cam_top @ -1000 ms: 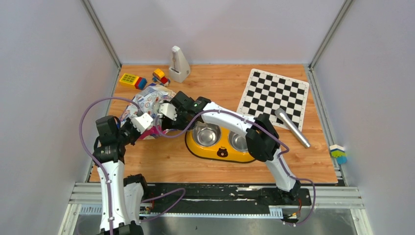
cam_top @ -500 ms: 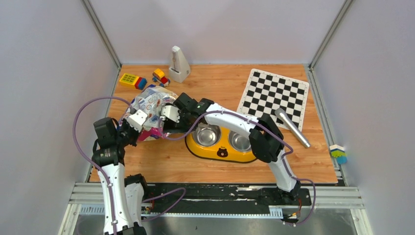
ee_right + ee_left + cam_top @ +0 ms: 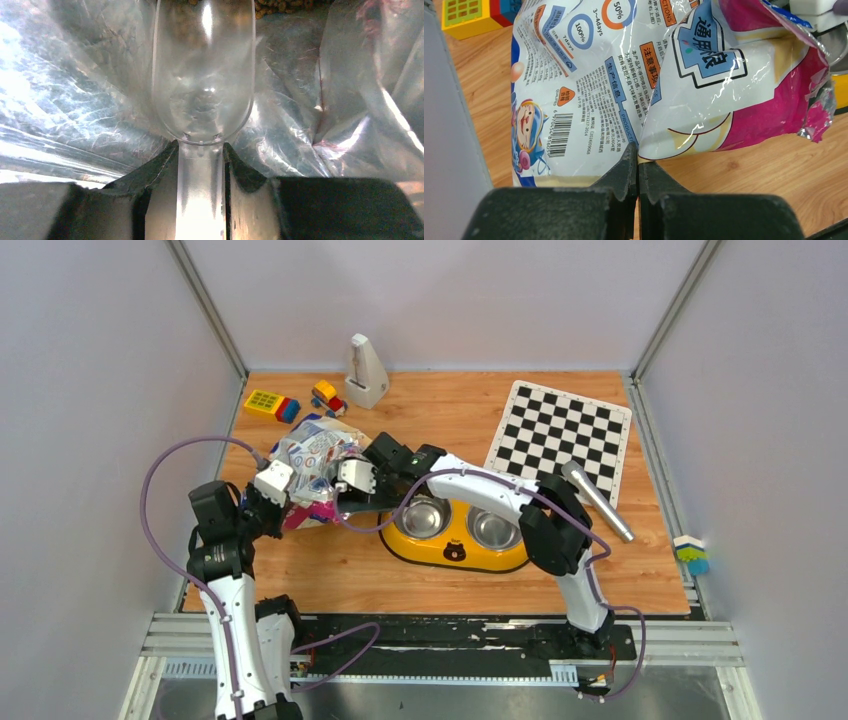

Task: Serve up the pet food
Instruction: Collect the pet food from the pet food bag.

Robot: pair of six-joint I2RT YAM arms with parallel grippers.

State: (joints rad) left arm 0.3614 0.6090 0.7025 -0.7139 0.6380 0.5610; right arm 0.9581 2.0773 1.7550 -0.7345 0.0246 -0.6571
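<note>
From above, the bag (image 3: 312, 458) lies slumped on the table (image 3: 340, 570), left of the feeder (image 3: 452, 552). The left arm (image 3: 222, 540) comes up from the near left with its elbow folded and its wrist at the bag's near edge. The right arm (image 3: 490, 492) stretches low across the feeder, its wrist at the bag's mouth.

Left wrist: the left jaws are together, pinching a thin fold of the bag where two panels meet. It is a slight hold — if the film slips free, the bag may sag and its mouth close on the scoop.

Right wrist: the right jaws are clamped on the handle of the clear scoop (image 3: 202, 75), whose bowl points deep into the foil interior and looks empty. The kibble (image 3: 280, 6) lies at its tip, at the back of the bag. Pushing on could shove the bag along rather than fill the scoop — and drawing out tilted would likely spill pellets on the table short of the feeder.
</note>
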